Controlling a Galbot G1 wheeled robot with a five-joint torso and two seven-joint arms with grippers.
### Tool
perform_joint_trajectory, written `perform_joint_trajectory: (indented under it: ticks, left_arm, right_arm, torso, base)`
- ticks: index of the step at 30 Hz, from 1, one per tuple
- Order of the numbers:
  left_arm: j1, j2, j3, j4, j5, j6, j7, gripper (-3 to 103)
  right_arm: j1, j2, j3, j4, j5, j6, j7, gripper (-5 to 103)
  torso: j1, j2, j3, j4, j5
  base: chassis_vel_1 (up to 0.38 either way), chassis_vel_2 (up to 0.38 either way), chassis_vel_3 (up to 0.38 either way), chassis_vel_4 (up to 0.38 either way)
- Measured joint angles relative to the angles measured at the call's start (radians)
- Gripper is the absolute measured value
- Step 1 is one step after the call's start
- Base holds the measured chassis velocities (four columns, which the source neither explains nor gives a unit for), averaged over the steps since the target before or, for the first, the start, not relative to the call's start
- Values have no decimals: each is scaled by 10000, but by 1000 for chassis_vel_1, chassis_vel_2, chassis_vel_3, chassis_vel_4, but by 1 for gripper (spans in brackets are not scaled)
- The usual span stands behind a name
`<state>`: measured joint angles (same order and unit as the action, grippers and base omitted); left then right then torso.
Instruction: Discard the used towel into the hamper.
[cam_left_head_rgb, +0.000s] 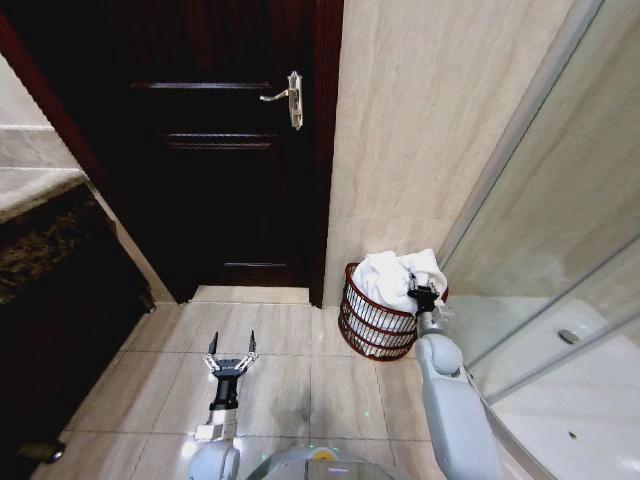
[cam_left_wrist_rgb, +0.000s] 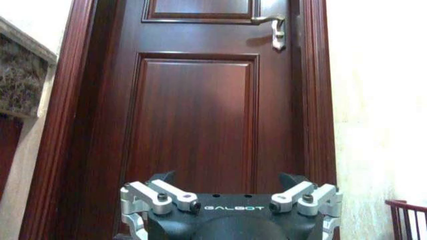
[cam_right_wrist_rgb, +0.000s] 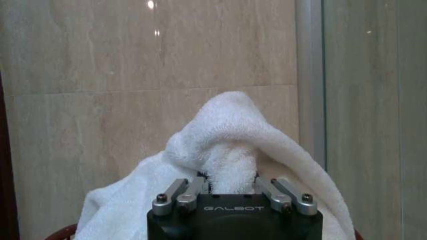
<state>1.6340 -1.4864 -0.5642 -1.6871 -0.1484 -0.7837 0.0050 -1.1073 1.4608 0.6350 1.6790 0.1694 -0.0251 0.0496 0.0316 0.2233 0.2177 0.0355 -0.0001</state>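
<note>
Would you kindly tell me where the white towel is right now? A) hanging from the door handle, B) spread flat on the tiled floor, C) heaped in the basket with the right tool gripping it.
C: the towel is piled in the hamper, pinched by the right tool.

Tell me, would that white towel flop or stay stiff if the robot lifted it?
Probably flop: the towel bunches in soft folds where the right gripper pinches it. It looks fluffy, so likely light. It spills over the basket, so it might snag.

Right tool (cam_left_head_rgb: 421, 292) grips white towel (cam_left_head_rgb: 392, 275) atop hamper (cam_left_head_rgb: 372, 325).
</note>
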Motion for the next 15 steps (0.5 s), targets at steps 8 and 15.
perform_joint_trajectory:
  ticks: [8,15]
  left_arm:
    - [5,-20,32,-67,1,-9,29,100]
    - [4,-30,63,-87,4,-11,49,100]
  right_arm:
    - [-331,-19,14,525,41,-127,77,27]
    - [-724,-58,-11,1130,115,-440,243,27]
  torso:
    - [-94,-327,-232,-1,1]
    - [-180,-621,-440,0,0]
  base:
    - [-53,43,56,-45]
    - [-33,32,37,-33]
